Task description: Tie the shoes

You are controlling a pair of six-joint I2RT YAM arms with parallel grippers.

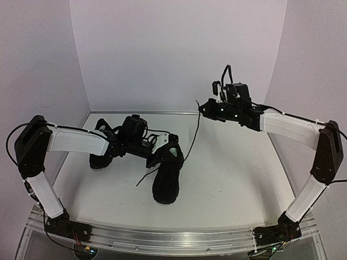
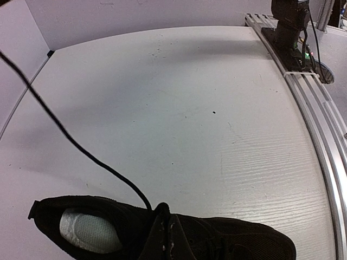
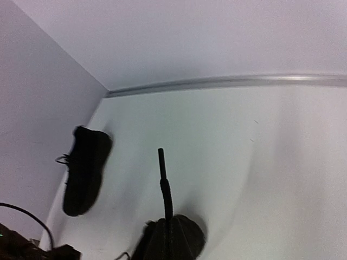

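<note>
Two shoes [image 1: 165, 181], one lace [image 1: 196, 130], white table [image 1: 233, 179]

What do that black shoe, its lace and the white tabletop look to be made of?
The shoe is probably matte black fabric or mesh: no shine, with a pale woven-looking insole. The lace is thin black cord, likely textile; its weave is too fine to see. The tabletop is white with faint wood-grain ridges, perhaps laminate or painted board.

The left arm [image 1: 76, 142] reached toward 3 o'clock, jaws closed low; the right arm [image 1: 287, 130] stretched toward 10 o'clock, jaws closed, raised.
</note>
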